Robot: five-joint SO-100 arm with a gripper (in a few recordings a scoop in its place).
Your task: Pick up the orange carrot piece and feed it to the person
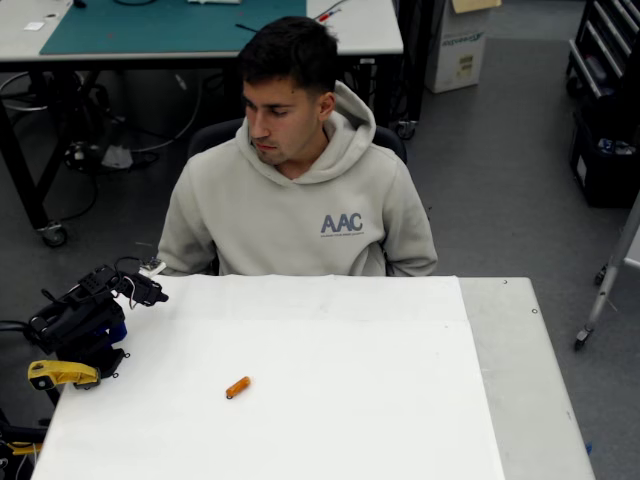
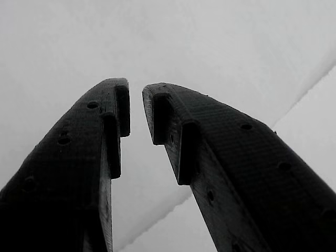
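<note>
The orange carrot piece (image 1: 237, 387) lies on the white table (image 1: 400, 400), left of the middle, in the overhead view. The person (image 1: 300, 190) sits behind the table's far edge in a light hoodie, head turned down toward the left. My black arm is folded at the table's left edge, and its gripper (image 1: 150, 293) points toward the far left corner, well away from the carrot. In the wrist view the gripper (image 2: 136, 100) hangs over the white surface, its two black fingers (image 2: 105, 136) nearly touching with nothing between them.
A yellow tool-like object (image 1: 60, 374) sits at the left edge beside the arm. A green-topped workbench (image 1: 170, 25) stands behind the person. Boxes and a rack (image 1: 605, 100) are at the right. Grey floor surrounds the table.
</note>
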